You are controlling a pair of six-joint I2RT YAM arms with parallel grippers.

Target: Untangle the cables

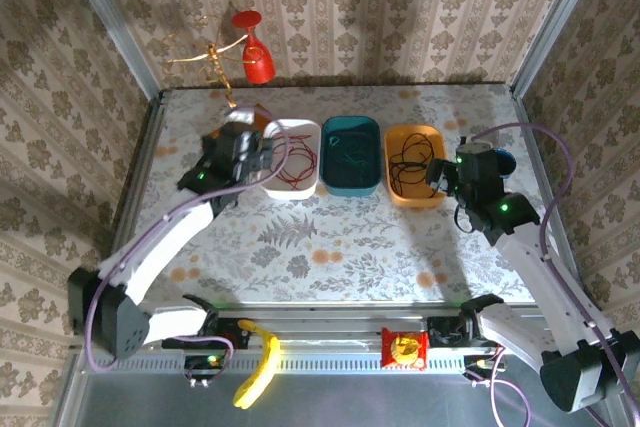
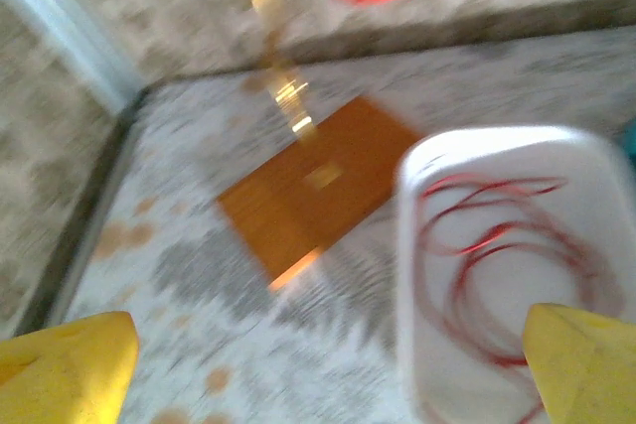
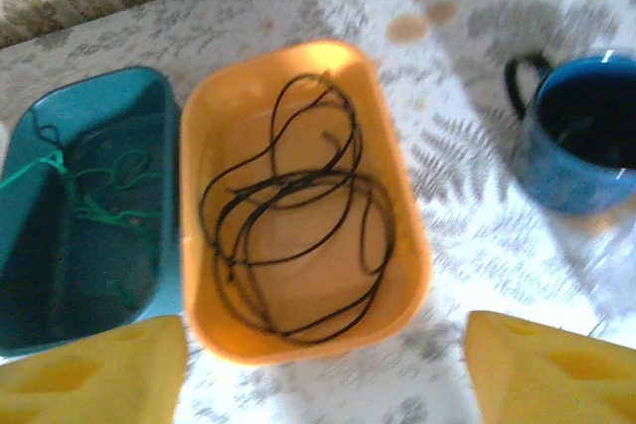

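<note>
Now it looks like the last step: your left gripper [image 2: 330,330] and right gripper [image 3: 326,330] both gape empty. The green cable [image 3: 109,171] lies in the teal tray [image 3: 89,86], the red cable [image 1: 297,165] in the white tray [image 2: 497,141] on the teal tray's left, and the black cable [image 3: 298,184] in the orange tray [image 3: 278,52] on its right. Next, lift clear without snagging anything.

Two arms. The left arm [image 1: 165,239] and the right arm [image 1: 545,277] are built of white tubular links joined by black housings, and each is mounted on a black base block [image 1: 103,312]. A thin purple cable [image 1: 569,172] is looped along each arm. A green light [image 1: 505,208] is lit near each wrist. The left gripper [image 2: 328,345] and right gripper [image 3: 326,345] are tipped with yellow wedge-shaped fingers [image 2: 65,364].
</note>
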